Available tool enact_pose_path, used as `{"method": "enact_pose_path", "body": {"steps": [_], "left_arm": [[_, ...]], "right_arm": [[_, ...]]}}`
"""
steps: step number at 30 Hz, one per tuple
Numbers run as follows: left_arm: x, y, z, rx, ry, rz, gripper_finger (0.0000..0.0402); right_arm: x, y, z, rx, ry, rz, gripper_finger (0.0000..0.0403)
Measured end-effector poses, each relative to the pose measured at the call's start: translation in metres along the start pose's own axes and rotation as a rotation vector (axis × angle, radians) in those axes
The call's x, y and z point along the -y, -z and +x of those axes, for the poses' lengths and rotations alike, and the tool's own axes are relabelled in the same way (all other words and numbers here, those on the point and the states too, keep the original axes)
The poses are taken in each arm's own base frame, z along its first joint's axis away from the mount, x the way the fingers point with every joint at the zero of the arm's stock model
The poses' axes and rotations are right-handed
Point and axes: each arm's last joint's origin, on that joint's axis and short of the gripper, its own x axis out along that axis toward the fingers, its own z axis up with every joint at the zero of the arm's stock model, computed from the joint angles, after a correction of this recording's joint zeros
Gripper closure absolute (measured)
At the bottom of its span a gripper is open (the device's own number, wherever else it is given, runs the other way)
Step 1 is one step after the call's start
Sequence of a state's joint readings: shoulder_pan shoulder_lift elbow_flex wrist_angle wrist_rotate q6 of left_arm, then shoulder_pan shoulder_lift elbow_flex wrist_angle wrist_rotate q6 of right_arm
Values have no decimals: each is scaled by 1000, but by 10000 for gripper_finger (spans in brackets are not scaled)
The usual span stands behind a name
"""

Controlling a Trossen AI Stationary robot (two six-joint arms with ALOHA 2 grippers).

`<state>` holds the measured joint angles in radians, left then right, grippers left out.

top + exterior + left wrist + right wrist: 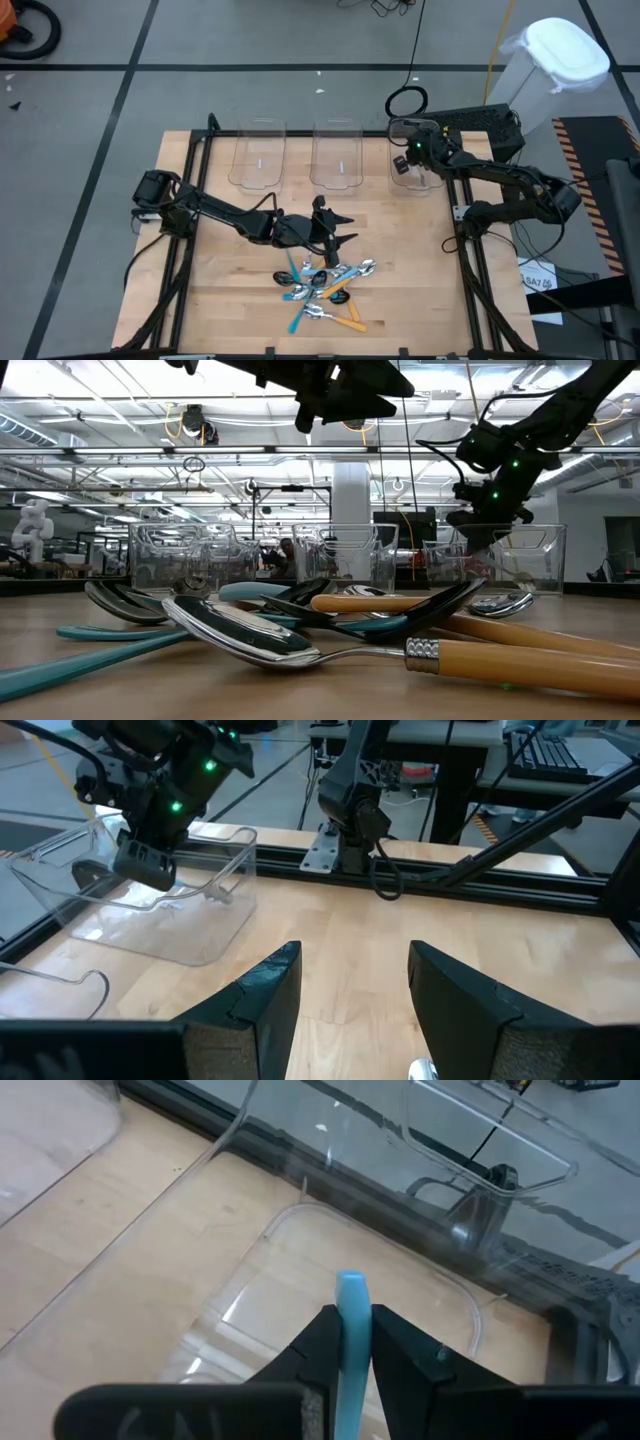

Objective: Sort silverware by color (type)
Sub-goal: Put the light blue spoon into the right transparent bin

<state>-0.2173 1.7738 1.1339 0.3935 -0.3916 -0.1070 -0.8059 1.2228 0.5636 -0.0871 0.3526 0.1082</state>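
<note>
Wood table [230, 290], grey floor w/ black lines, spoon pile [325, 285] near front

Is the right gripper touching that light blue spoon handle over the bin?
Touching. In the right wrist view the right gripper has both fingers pressed against the light-blue handle with no gap, above the clear bin.
</note>
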Motion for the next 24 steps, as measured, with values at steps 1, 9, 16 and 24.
{"method": "enact_pose_path", "body": {"steps": [1, 9, 16, 24], "left_arm": [[0, 0, 0, 0, 0, 0, 218], [0, 0, 0, 0, 0, 1, 218], [0, 0, 0, -1, 0, 1, 218], [0, 0, 0, -2, 0, 3, 218]], "right_arm": [[0, 0, 0, 2, 11, 0, 358], [1, 0, 0, 5, 46, -15, 339], [3, 0, 0, 6, 112, -18, 268], [3, 0, -1, 7, 117, -19, 223]]}}
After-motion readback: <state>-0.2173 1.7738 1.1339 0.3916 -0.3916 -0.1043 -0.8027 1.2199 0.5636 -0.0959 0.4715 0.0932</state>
